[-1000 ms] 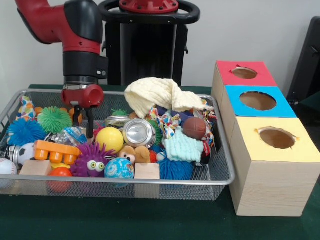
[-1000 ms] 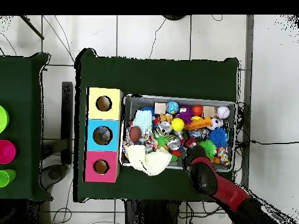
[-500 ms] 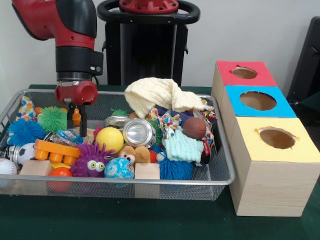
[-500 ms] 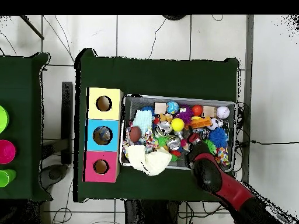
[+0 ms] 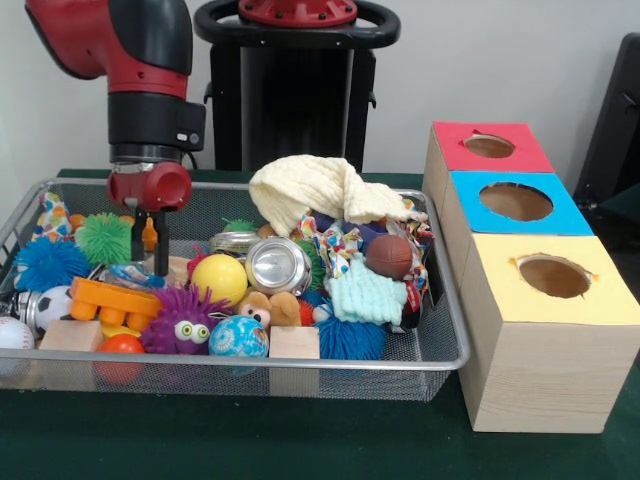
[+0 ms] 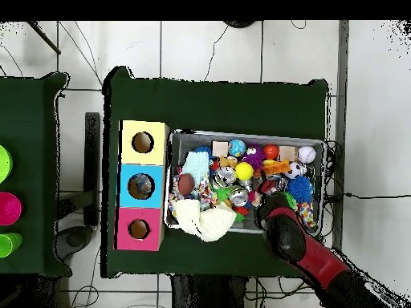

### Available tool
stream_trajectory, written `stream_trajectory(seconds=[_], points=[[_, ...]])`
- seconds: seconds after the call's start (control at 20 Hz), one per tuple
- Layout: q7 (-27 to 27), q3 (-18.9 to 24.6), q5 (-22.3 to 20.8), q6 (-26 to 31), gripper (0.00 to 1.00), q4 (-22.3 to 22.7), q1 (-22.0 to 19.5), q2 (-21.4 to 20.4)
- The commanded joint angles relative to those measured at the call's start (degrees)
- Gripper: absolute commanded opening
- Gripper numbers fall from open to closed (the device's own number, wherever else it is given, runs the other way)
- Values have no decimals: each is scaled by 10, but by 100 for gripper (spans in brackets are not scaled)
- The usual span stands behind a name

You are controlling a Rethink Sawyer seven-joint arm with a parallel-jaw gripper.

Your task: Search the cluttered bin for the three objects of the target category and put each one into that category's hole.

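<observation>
My gripper (image 5: pixel 148 260) hangs open over the left part of the wire bin (image 5: pixel 300 363), its fingertips just above a crumpled clear bottle (image 5: pixel 135 273). A small orange piece (image 5: pixel 148 232) shows between the fingers, apparently lying behind them. Beside it are a green spiky ball (image 5: pixel 105 238), a yellow ball (image 5: pixel 219 277), a silver can (image 5: pixel 277 265) and an orange brick (image 5: pixel 110 300). A brown football (image 5: pixel 388 255) lies further right. Three boxes with holes stand to the right: red (image 5: pixel 489 146), blue (image 5: pixel 516 202) and yellow (image 5: pixel 553 276). In the overhead view the arm (image 6: pixel 293 241) covers the gripper.
A cream cloth (image 5: pixel 320 190) is heaped at the back of the bin, with a mint cloth (image 5: pixel 367 290) below it. Along the front lie a purple spiky toy (image 5: pixel 185 320), a globe ball (image 5: pixel 238 338), wooden blocks (image 5: pixel 294 343), a soccer ball (image 5: pixel 50 305) and a baseball (image 5: pixel 12 333).
In the front view, the gripper has shifted left and risen a little, still above the clear bottle. The clear bottle has shifted a little; the other objects in the bin have not moved.
</observation>
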Motion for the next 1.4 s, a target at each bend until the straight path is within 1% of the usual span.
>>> stream_trajectory(seconds=[0.05,0.35,0.5,0.7,0.85,1.05,1.1,1.3,1.4], points=[[137,31,45,28,100,-15,17,15],[129,15,57,17,100,-31,36,42],[124,7,67,24,100,-41,46,49],[123,2,60,1,100,-56,49,78],[124,0,56,-12,100,-56,51,87],[126,-1,55,-17,100,-49,50,83],[126,-2,56,-14,100,-44,47,77],[126,-10,70,-9,100,-38,58,59],[122,-29,85,-3,100,-33,75,46]])
